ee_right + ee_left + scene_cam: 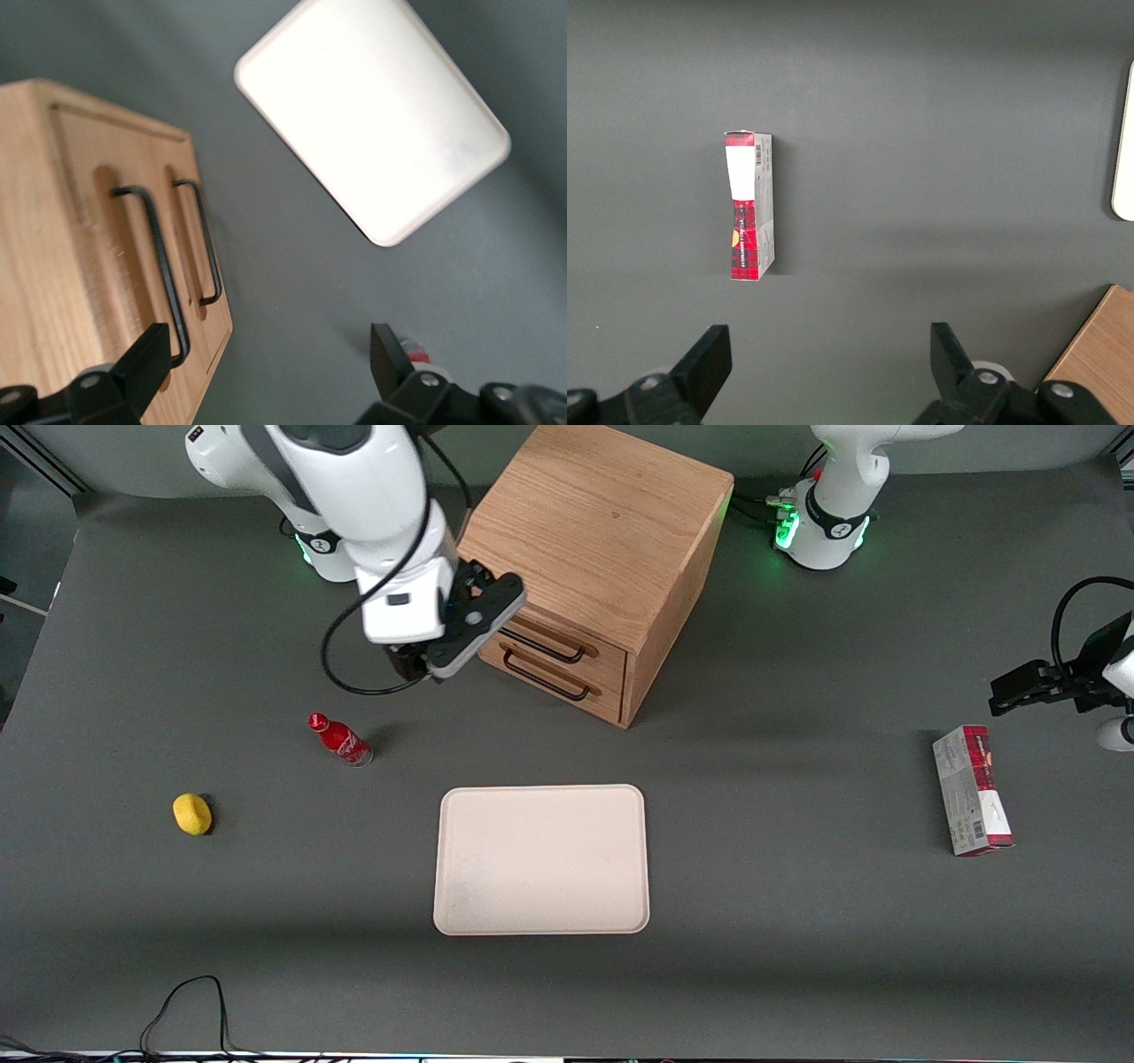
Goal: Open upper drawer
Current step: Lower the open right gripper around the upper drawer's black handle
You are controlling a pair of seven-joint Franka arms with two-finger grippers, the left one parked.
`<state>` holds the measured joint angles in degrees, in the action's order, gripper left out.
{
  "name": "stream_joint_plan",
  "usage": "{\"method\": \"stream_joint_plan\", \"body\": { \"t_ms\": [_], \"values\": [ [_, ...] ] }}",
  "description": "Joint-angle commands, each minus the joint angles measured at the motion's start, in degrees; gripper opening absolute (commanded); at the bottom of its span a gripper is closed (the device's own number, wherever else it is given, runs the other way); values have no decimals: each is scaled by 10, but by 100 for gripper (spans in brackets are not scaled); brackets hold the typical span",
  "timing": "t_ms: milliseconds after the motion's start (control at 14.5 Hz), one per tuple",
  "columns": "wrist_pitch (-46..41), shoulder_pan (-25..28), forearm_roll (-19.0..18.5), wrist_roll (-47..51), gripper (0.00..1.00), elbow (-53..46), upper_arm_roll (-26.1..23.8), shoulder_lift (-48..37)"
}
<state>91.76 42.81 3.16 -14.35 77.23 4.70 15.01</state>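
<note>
The oak cabinet (595, 531) stands at the back of the table, with both drawers pushed in flush. The upper drawer (592, 646) carries a thin black wire handle (545, 647), which also shows in the right wrist view as the longer handle (158, 257). The bottom drawer's handle (206, 245) lies beside it, closer to the table. My gripper (423, 666) hovers in front of the cabinet, at the drawer fronts' end toward the working arm. It is open (268, 354) with nothing between its fingers. One fingertip (146, 354) overlaps the end of the upper handle.
A cream tray (540, 859) lies nearer the front camera than the cabinet. A red bottle (339, 739) and a yellow fruit (191, 813) lie toward the working arm's end. A red-and-white box (972, 790) lies toward the parked arm's end. A black cable (190, 1001) loops at the front edge.
</note>
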Motion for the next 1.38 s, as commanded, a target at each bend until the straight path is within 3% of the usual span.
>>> {"method": "stream_joint_plan", "body": {
  "t_ms": [0,415,553,761,1314],
  "values": [
    [-7,27,5,-82,100,-2,8,8],
    [6,38,7,-164,100,28,8,5],
    [3,38,16,-155,100,31,8,4],
    [3,36,62,-148,100,44,14,-2],
    [7,39,66,-75,100,71,11,-4]
  ]
}}
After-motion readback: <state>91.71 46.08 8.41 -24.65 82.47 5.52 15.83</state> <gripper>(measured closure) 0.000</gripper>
